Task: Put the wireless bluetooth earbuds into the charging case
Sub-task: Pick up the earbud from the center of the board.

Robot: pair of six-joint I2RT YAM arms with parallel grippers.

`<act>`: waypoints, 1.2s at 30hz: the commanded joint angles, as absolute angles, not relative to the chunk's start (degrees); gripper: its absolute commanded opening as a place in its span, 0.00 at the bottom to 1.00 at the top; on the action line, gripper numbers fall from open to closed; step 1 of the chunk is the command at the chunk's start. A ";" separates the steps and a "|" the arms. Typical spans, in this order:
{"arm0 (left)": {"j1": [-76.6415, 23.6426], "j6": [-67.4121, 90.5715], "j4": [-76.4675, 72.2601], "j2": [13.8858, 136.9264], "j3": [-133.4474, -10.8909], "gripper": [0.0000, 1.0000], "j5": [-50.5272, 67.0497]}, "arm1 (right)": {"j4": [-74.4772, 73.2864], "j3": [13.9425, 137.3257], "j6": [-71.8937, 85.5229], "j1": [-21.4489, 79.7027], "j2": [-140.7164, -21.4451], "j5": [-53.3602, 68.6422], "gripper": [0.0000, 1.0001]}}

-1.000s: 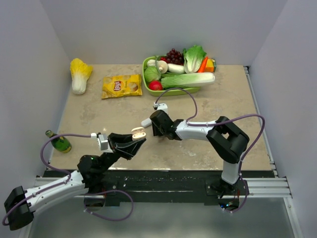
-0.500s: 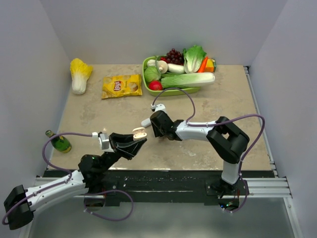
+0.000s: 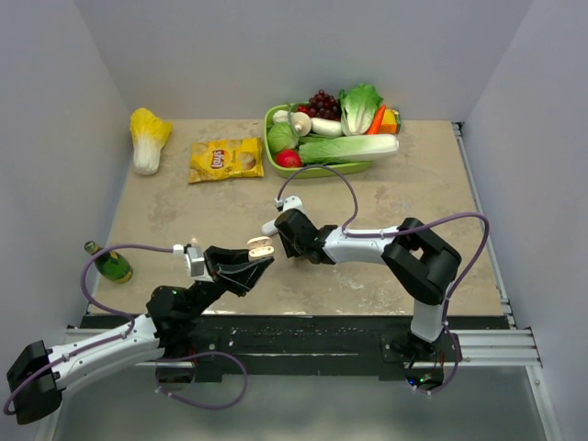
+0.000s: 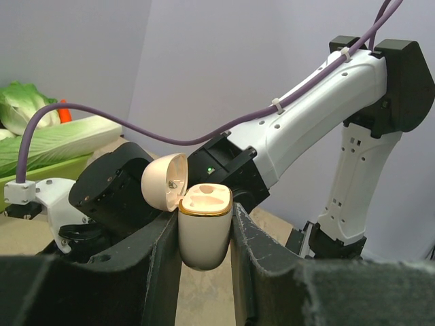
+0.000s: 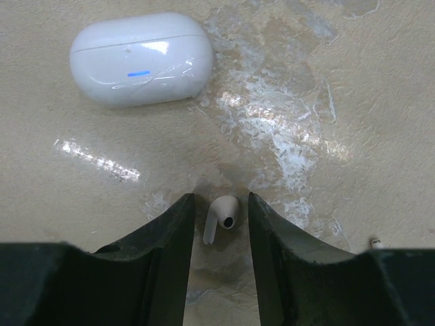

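The charging case (image 4: 202,238), white with a gold rim and a tan inside, hangs above the table with its lid open. My left gripper (image 4: 204,212) is shut on its body. From above the case (image 3: 260,246) shows at the tip of the left gripper (image 3: 252,259). One small white earbud (image 5: 219,219) lies on the table between the fingers of my right gripper (image 5: 219,197), which is open with a gap on both sides. From above the right gripper (image 3: 281,231) sits low on the table, just right of the held case. No earbud shows inside the case.
A second white case (image 5: 141,58), closed and with a blue light, lies just ahead of the right fingers. A green tray (image 3: 331,169) of vegetables stands at the back, with a chips bag (image 3: 225,159) and cabbage (image 3: 147,138) to its left. A green bottle (image 3: 112,265) lies at the left edge.
The right gripper has edged a little left towards the held case and its jaws have narrowed slightly. The left gripper holds the case almost still.
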State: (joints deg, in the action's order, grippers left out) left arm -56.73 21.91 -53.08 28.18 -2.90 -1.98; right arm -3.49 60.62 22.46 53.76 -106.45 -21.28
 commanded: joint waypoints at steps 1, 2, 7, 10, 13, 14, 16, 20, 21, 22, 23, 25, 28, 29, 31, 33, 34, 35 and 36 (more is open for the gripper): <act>-57.13 22.24 -56.95 28.13 7.03 0.00 -2.37 | -6.33 60.56 21.97 54.23 -107.23 -21.80 0.40; -57.13 22.24 -56.69 28.04 7.12 0.00 -2.29 | -6.42 60.56 22.06 54.23 -107.14 -21.88 0.40; -57.13 22.24 -56.16 27.33 7.03 0.00 -2.29 | -6.42 59.77 21.53 54.23 -106.44 -21.71 0.38; -57.13 22.15 -56.16 27.16 7.21 0.00 -2.37 | -6.50 59.24 21.27 54.32 -106.52 -21.53 0.35; -57.13 22.24 -56.25 27.42 7.21 0.00 -2.37 | -6.50 59.06 21.27 54.32 -106.44 -21.36 0.32; -57.13 22.32 -56.25 27.42 7.21 0.00 -2.29 | -6.50 59.06 21.36 54.32 -106.61 -21.36 0.31; -57.13 22.50 -56.25 27.42 7.29 0.00 -2.29 | -6.59 59.06 21.27 54.32 -106.70 -21.27 0.28; -57.13 22.50 -55.90 26.90 7.38 0.00 -2.29 | -6.59 58.71 21.44 54.32 -106.44 -21.18 0.23; -57.30 22.50 -55.81 26.72 7.38 0.00 -2.29 | -6.68 58.62 21.45 54.32 -106.44 -21.09 0.20; -57.22 22.50 -55.64 26.63 7.30 0.00 -2.37 | -6.59 58.54 21.62 54.32 -106.35 -21.09 0.18; -57.22 22.50 -55.46 26.54 7.29 0.00 -2.46 | -6.50 58.45 21.71 54.32 -106.26 -20.66 0.16; -57.22 22.50 -55.37 26.46 7.38 0.00 -2.46 | -6.59 58.10 21.88 54.32 -105.73 -20.57 0.08; -57.22 22.50 -55.46 26.54 7.38 0.00 -2.81 | -5.89 57.31 22.59 54.23 -104.25 -20.57 0.00; -57.22 22.50 -55.55 26.63 7.30 0.00 -2.81 | -5.54 57.13 23.11 54.23 -103.72 -20.65 0.00; -57.30 22.24 -55.72 26.89 7.12 0.00 -2.99 | -5.01 56.87 23.47 54.23 -102.23 -20.30 0.00; -57.22 21.80 -55.90 27.51 6.59 0.00 -3.08 | -4.14 56.34 24.34 54.14 -100.82 -20.39 0.00; -57.22 21.62 -55.81 27.68 6.33 0.00 -3.16 | -3.43 55.90 24.43 54.23 -100.03 -20.30 0.00; -57.22 21.45 -55.90 27.86 6.07 0.00 -3.25 | -2.47 55.29 24.87 54.14 -97.93 -20.30 0.00; -57.22 21.18 -55.99 28.30 5.89 0.00 -3.43 | -0.55 53.89 25.13 54.23 -96.95 -20.56 0.00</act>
